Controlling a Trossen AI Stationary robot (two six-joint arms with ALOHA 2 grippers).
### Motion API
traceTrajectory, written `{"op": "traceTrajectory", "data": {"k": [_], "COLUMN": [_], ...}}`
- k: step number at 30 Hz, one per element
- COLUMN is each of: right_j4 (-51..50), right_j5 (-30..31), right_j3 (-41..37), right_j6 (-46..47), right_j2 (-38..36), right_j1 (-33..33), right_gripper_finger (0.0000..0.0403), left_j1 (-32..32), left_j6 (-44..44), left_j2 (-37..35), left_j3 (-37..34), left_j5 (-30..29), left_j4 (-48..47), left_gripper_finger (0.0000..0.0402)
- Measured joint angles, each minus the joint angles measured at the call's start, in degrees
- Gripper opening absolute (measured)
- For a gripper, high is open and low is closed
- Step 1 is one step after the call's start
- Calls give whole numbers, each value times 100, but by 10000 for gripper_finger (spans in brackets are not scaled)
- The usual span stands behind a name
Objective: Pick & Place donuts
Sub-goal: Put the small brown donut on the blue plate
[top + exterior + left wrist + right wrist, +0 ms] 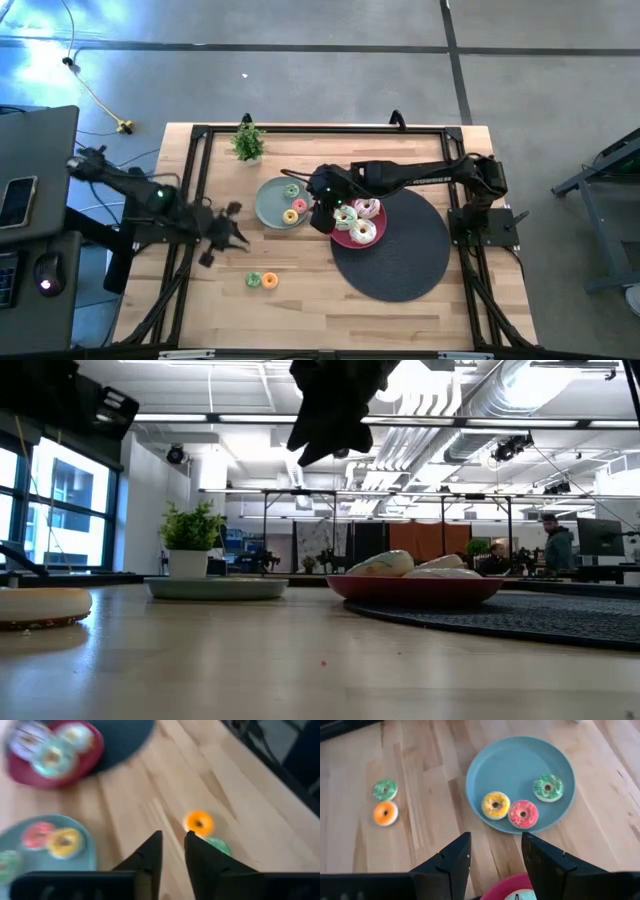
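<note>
Three small donuts on the grey-green plate [270, 205]: yellow donut [495, 805] and pink donut [522, 814] touching side by side near the plate's rim, small green-iced donut [548, 787] a little apart from them, toward the potted plant [248, 141]. Two more tiny ones off the plate, on the bare wooden table [310, 290] toward the front edge: orange donut [270, 281] and tiny green donut [253, 280], just beside each other. Three larger donuts crowded on the red plate [345, 238] just right of the grey-green plate: large green-iced donut [346, 219], white-iced donut [363, 232], pink-iced donut [368, 208], all touching or nearly so. Red plate resting on the left part of a round dark mat [400, 255].

Right gripper [495, 852] over the gap between the two plates, empty, fingers set moderately wide. Left gripper [173, 847] left of the grey-green plate, above the table and short of the orange and tiny green pair, empty, fingers narrow with only a slim gap between them.

Beyond the table in the low view, a person [556, 546] standing far back in the room.
</note>
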Motion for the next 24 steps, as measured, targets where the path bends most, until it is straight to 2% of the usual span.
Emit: {"op": "traceTrajectory", "data": {"k": [5,8,11,17,22,24], "right_j4": [105,239,610,1137,1573,1770], "right_j5": [-187,-533,-595,-894,-710,-780], "right_j3": [0,0,-6,-7,0,0], "right_j6": [-433,-584,-885,-1194,-1308,-1062], "right_j2": [42,241,529,723,753,878], "right_j1": [171,288,521,864,1213,1332], "right_gripper_finger": [165,165,165,165,165,165], "left_j1": [-910,-1394,-1958,-2751,-3114,-3140], "left_j6": [-573,-1011,-1352,-2267,-2360,-2334], "left_j2": [1057,1554,1887,2034,1953,1955], "left_j3": [0,-1,2,2,2,-13], "left_j5": [-315,-702,-1239,-1814,-2486,-2539], "left_j4": [344,605,800,538,94,-57], "left_gripper_finger": [127,136,138,138,138,138]}}
